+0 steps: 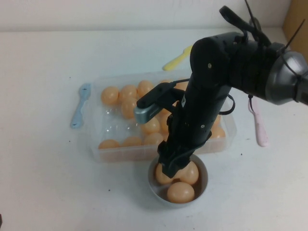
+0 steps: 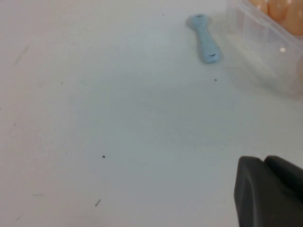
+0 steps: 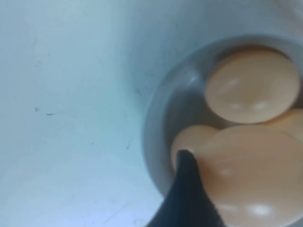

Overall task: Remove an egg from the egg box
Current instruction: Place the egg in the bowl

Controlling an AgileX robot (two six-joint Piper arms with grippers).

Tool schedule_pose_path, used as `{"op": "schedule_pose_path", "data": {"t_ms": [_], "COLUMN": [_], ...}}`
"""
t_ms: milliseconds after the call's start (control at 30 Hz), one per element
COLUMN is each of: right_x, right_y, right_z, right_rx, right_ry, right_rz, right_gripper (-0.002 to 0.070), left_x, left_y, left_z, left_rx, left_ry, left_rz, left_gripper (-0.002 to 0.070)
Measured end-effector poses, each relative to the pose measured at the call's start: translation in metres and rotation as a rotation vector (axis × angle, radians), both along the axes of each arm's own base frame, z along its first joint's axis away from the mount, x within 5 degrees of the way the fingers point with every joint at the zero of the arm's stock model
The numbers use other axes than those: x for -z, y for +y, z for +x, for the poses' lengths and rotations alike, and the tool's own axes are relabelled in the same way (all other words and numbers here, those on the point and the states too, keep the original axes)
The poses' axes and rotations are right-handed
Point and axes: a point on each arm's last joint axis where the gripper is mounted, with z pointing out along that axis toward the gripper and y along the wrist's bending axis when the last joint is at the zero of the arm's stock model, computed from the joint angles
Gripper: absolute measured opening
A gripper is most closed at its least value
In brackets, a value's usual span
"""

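The clear plastic egg box [image 1: 97, 144] lies mid-table with several peach-tan eggs [image 1: 109, 95] in it; its corner also shows in the left wrist view [image 2: 265, 40]. My right gripper [image 1: 174, 166] hangs over a small grey-blue bowl [image 1: 204, 185] just in front of the box. It is open around an egg [image 3: 251, 179], with one dark finger [image 3: 187, 194] against the egg's side, low inside the bowl. Three other eggs [image 1: 180, 192] lie in the bowl. My left gripper [image 2: 265, 163] is shut and empty over bare table to the left of the box, outside the high view.
A light blue spoon [image 1: 79, 106] lies left of the box and shows in the left wrist view [image 2: 204, 39]. A yellow spoon [image 1: 177, 58] lies behind the box and a pink one [image 1: 259, 122] to its right. A brown cardboard edge [image 1: 296, 21] stands at the far right.
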Motion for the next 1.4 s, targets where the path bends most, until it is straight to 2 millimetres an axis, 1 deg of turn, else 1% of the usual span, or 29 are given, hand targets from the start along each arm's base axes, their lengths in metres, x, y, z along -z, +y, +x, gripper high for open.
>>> {"op": "schedule_pose_path", "data": {"t_ms": [200,433,633,933,1033,1233,1333,1400], "right_x": [0.015,0.020,0.020,0.014,0.014,0.015,0.015,0.015], "right_y": [0.007,0.010,0.010,0.012,0.011,0.009,0.009,0.009], "right_z": [0.000,0.000,0.001,0.003,0.004,0.005,0.005,0.005], "right_rx": [-0.002,0.007,0.007,0.006,0.003,-0.002,-0.003,0.001], "right_ry": [0.046,0.072,0.071,0.049,0.042,0.025,0.024,0.025], "right_rz": [-0.005,0.006,0.007,0.018,0.009,-0.011,-0.012,-0.012], "right_gripper": [0.0453,0.0461,0.0468,0.0471,0.0489,0.0561,0.0575,0.0571], "left_x": [0.000,0.000,0.000,0.000,0.000,0.000,0.000,0.000], "left_y": [0.000,0.000,0.000,0.000,0.000,0.000,0.000,0.000], "left_z": [0.000,0.000,0.000,0.000,0.000,0.000,0.000,0.000], "left_rx": [0.000,0.000,0.000,0.000,0.000,0.000,0.000,0.000], "left_ry": [0.000,0.000,0.000,0.000,0.000,0.000,0.000,0.000], "left_rz": [0.000,0.000,0.000,0.000,0.000,0.000,0.000,0.000], "left_gripper": [-0.0005,-0.0005,-0.0005,-0.0005,-0.0005,-0.0005,-0.0005,-0.0005]}}
